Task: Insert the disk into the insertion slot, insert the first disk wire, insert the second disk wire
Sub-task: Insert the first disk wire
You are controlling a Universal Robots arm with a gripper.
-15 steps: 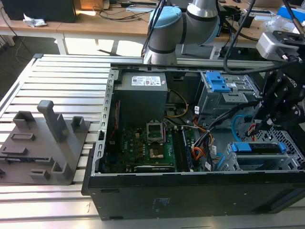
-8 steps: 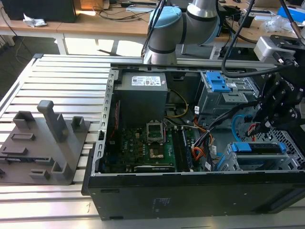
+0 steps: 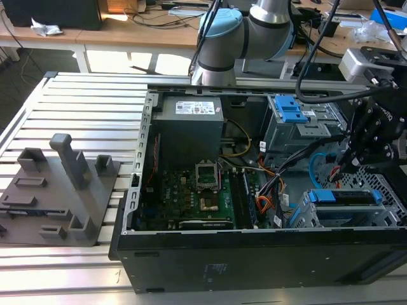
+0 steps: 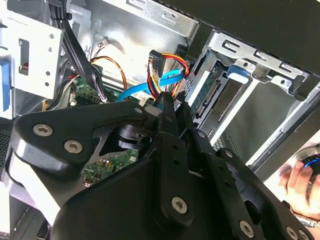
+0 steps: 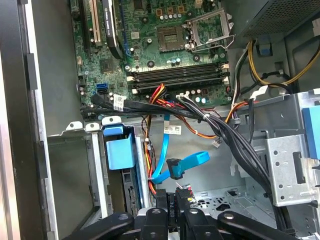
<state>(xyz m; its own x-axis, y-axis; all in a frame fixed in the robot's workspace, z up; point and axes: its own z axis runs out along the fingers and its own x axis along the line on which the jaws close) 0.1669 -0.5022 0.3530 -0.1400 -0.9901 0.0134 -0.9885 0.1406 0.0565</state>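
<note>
The arm reaches over the back of the open computer case and bends down at the exterior view's right. Its gripper (image 3: 357, 159) hangs inside the case just above the insertion slot (image 3: 356, 219). The disk (image 3: 343, 197) already sits in that cage, with its blue carrier at the mouth. In the first wrist view the gripper (image 5: 173, 201) has its fingers drawn narrow around a small dark plug of the first disk wire (image 5: 150, 165), just beside the disk (image 5: 119, 152). The second disk wire (image 5: 187, 161) loops loose just beyond the fingertips, its plug hanging free. That view also takes in the motherboard (image 5: 165, 50) and the thick black cable bundle (image 5: 220, 130) crossing over the gap. The second wrist view looks past the gripper (image 4: 167, 102) to the disk's connector edge (image 4: 207, 95), the red-orange strands (image 4: 175, 61), the light-blue loop (image 4: 167, 77) and a person's hand (image 4: 300, 182) outside the case. The working room is tight, a narrow pocket of bare case floor between the slot's wall and the larger cage (image 3: 299, 124).
</note>
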